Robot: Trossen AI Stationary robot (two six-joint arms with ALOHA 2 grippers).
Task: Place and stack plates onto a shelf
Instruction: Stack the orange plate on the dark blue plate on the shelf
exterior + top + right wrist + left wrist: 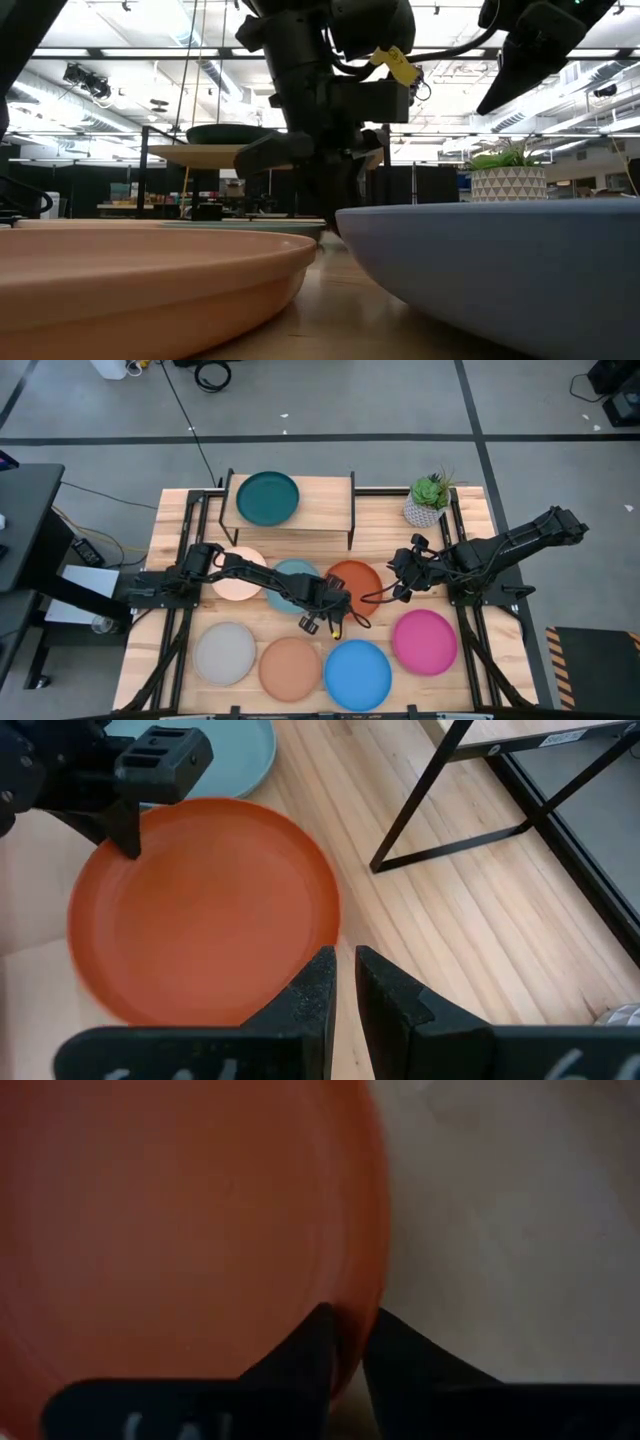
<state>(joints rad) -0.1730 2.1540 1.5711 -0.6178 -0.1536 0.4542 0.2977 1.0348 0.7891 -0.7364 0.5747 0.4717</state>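
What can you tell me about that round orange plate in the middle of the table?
The round orange plate is shallow and matte, with a low raised rim. It lies flat on the wooden slatted tabletop, in front of the small shelf and beside a light blue plate. The left gripper pinches its rim between two dark fingers; the right gripper is at the opposite edge, shut.

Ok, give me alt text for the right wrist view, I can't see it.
An orange plate lies on the wooden table, the left gripper's dark fingers pinching its far rim. The right gripper, fingers nearly together, sits above the near rim, beside the shelf's black legs.
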